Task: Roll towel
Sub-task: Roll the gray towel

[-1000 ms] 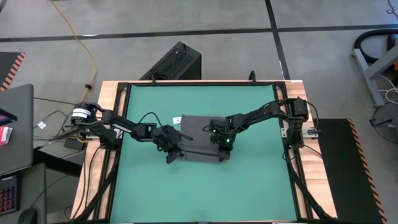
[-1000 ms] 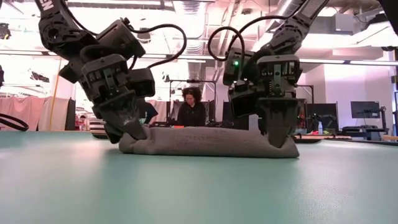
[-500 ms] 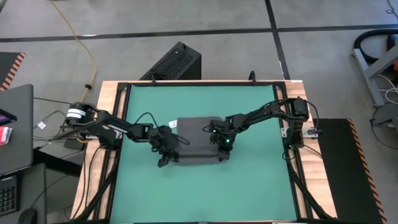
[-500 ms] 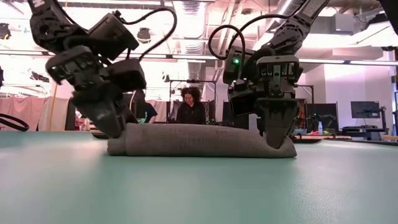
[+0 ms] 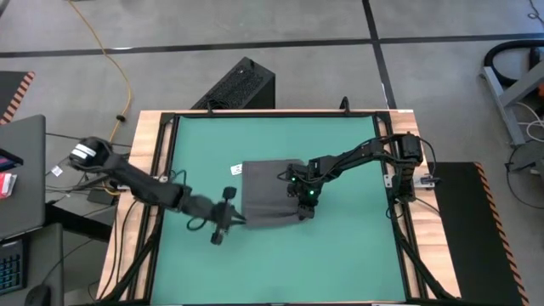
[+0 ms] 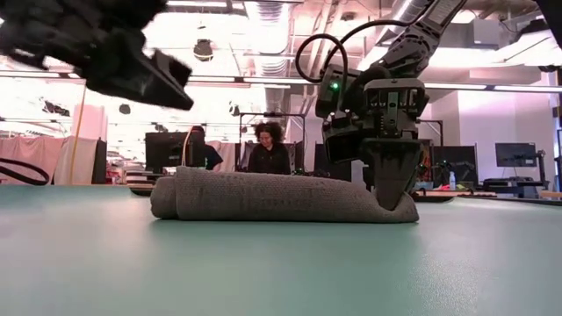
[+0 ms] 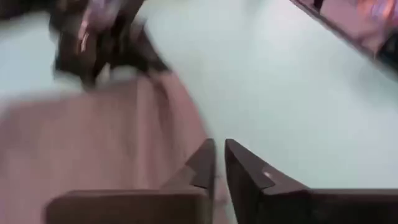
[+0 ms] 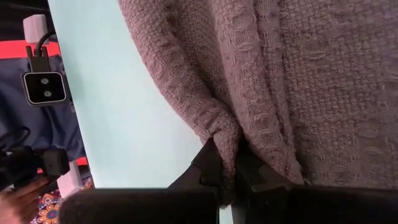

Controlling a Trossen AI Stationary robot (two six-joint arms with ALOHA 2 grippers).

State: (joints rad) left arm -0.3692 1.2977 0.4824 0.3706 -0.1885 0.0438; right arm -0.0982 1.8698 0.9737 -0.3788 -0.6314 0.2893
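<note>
Towel (image 5: 268, 192), dark grey and partly rolled, lay near the middle of the green tabletop (image 5: 340, 255), with a thick rolled edge along its near side and a small white label (image 5: 237, 169) at the far left corner. At the right end of that roll, the right gripper (image 8: 227, 169) stood with its fingers pinched shut on a fold of the cloth, pressing it against the table. Just off the roll's left end, the left gripper (image 5: 223, 228) hung above the table, its two fingers nearly touching with only a thin gap, holding nothing; whether it was fully closed could not be told. To roll well from here, the left gripper would probably need to come back down onto the left end and take the roll at the same depth as the right, so both ends turn together and the roll stays even instead of coning or skewing. Beyond the table, a person (image 6: 270, 151) sat in the room.
</note>
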